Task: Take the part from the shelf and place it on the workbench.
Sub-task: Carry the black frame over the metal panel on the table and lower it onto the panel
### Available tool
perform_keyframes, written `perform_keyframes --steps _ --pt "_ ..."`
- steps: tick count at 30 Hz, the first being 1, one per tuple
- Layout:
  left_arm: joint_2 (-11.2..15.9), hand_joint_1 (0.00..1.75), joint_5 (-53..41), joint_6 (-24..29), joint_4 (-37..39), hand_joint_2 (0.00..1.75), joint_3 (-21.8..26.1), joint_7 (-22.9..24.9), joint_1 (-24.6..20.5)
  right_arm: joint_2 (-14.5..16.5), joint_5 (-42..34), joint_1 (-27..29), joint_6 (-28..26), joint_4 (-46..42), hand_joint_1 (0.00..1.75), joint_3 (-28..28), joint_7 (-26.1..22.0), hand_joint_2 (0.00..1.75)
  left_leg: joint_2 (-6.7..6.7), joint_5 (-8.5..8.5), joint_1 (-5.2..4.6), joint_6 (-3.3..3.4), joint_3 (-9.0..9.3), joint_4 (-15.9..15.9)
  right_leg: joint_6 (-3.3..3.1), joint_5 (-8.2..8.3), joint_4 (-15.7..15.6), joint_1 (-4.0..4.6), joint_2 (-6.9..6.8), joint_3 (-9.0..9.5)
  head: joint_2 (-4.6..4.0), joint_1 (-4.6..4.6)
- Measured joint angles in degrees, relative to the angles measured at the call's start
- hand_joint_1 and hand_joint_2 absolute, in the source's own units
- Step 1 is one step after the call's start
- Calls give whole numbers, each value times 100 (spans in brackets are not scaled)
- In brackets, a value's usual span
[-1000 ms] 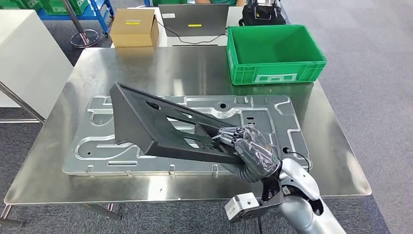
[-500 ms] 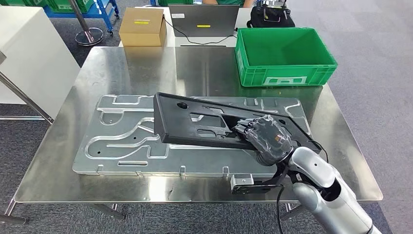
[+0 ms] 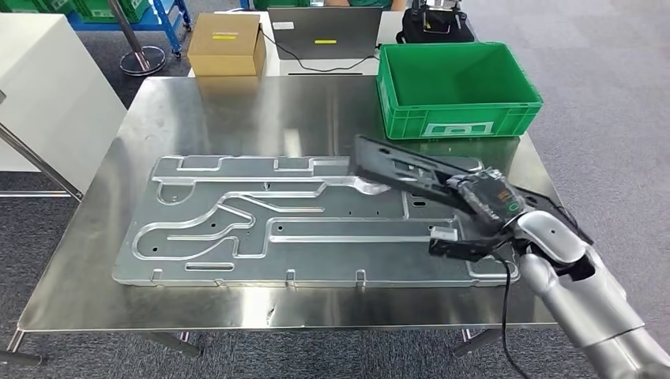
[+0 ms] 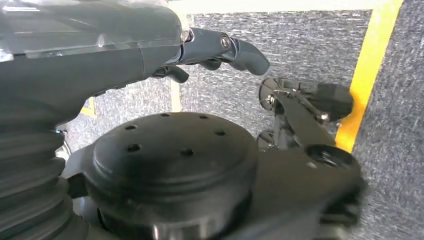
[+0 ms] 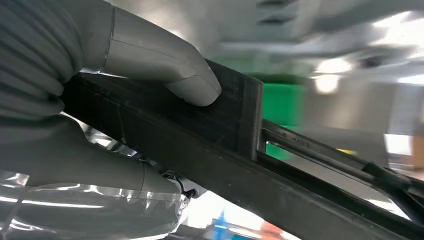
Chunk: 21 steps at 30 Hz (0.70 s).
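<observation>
The part [image 3: 393, 168] is a long black plastic bracket with cut-outs. It hangs tilted just above the right end of the workbench [image 3: 237, 110], over the ribbed aluminium plate [image 3: 261, 229]. My right hand [image 3: 486, 197] grips it near its middle, close to the table's right edge. In the right wrist view the grey thumb [image 5: 167, 67] presses on the black part [image 5: 235, 170], with the other fingers underneath. My left hand [image 4: 150, 45] hangs over grey carpet, holding nothing, with its fingers [image 4: 230, 47] slightly bent.
A green crate [image 3: 458, 87] stands at the back right of the table, just behind the part. Beyond the table lie a cardboard box [image 3: 229, 43], a laptop [image 3: 324, 31] and a black bag [image 3: 438, 20]. A white cabinet [image 3: 47, 95] stands to the left.
My right hand has swung the part from the plate's middle to its right end, lower and flatter. The wrist has turned, so the hand's back now faces up.
</observation>
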Motion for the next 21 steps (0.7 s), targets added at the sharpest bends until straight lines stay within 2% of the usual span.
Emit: perform_keyframes --steps 3,5,6,8,9,10,11,13,14,15,17,19,21 --pt "-18 0 0 -16 -1 175 -2 -1 10 3 2 -508 -234 1111 175 -90 -101 175 -16 19 -25 110 25 -122 116 12 3 -10 -2 -33 0 3" --pt "-32 0 0 -9 -1 175 -2 4 12 25 4 -842 -317 1795 175 -125 -144 175 -20 62 -17 192 42 -181 171 -105 163 -33 2 -104 0 8" --pt "-38 0 0 -2 -1 175 -2 8 8 49 24 -1024 -363 2161 175 -137 -143 175 -20 79 -12 220 49 -204 188 -247 406 -44 9 -217 0 11" --pt "-57 0 -2 14 -2 175 -3 11 5 133 106 -1367 -456 2889 175 -144 -60 175 -22 84 -25 240 44 -205 219 -575 1135 -55 19 -569 0 15" --pt "-66 0 -3 20 -2 175 -3 8 8 195 160 -1504 -481 3226 175 -143 8 175 -24 82 -30 242 44 -200 232 -655 1435 -59 22 -726 0 16" --pt "-75 0 -5 26 -3 175 -4 1 12 267 215 -1608 -484 3526 175 -139 89 175 -27 76 -31 241 47 -194 239 -634 1561 -63 22 -808 0 17" --pt "-82 0 -6 29 -4 175 -4 -11 14 349 274 -1694 -468 3790 175 -132 174 175 -30 67 -29 235 52 -184 239 -506 1470 -68 23 -786 0 17" --pt "-89 0 -9 28 -8 175 -4 -34 10 510 377 -1826 -417 4194 175 -112 336 175 -32 36 -29 204 62 -153 229 -109 782 -85 24 -495 0 16" --pt "-90 0 -10 27 -10 175 -5 -38 4 592 422 -1896 -380 4358 175 -103 415 175 -32 18 -43 179 53 -128 217 27 432 -80 27 -342 0 18" --pt "-91 0 -13 25 -11 175 -7 -29 1 668 470 -1975 -325 4500 175 -95 492 175 -30 6 -56 153 40 -116 196 93 201 -73 34 -242 0 16" --pt "-91 0 -24 21 -11 175 -19 21 2 834 610 -2163 -157 4752 175 -69 657 175 -17 -5 -76 102 36 -113 138 81 88 -40 55 -196 0 15" --pt "-91 0 -48 18 -11 175 -45 90 -1 1007 811 -2356 89 4941 175 -10 858 175 -1 -54 -64 36 63 -87 58 87 64 -46 73 -160 0 15" --pt "-91 0 -71 17 -11 175 -79 143 -18 1185 1023 -2537 347 5094 175 73 1049 175 3 -277 -46 -30 -54 252 -28 93 32 -58 67 -115 0 14"
